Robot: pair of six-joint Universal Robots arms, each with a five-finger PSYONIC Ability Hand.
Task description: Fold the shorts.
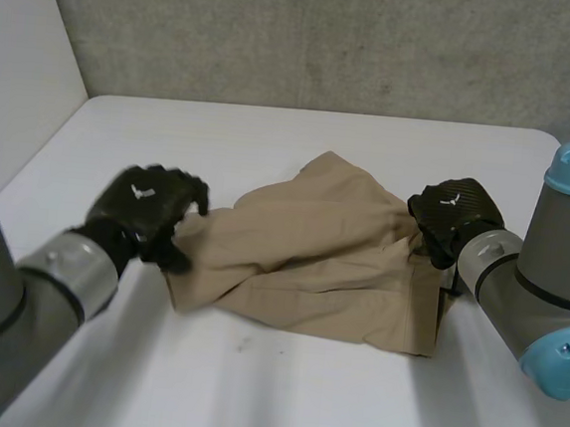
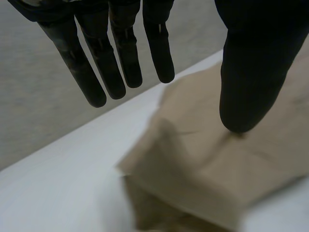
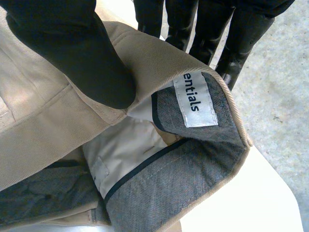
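Now, from my remote station, I see the left robot hand at the left end of the shorts, over the corner nearest it. In its wrist view the fingers are straight and spread, held above the bench and clear of the cloth, while the thumb's tip hovers above the tan fabric. Nothing is pinched there; that hand is spread.

The shorts lie rumpled in the middle of the white bench, between the two hands, with one part folded over the rest and a loose point sticking out toward the grey wall.

At the right end, the right robot hand is on the waistband. Its wrist view shows the thumb pressed onto the outer tan side and the fingers behind the band, so I read it as pinching the waistband between them. The band is turned open toward the camera, showing grey lining with dark piping and a white label whose visible letters read "entials".
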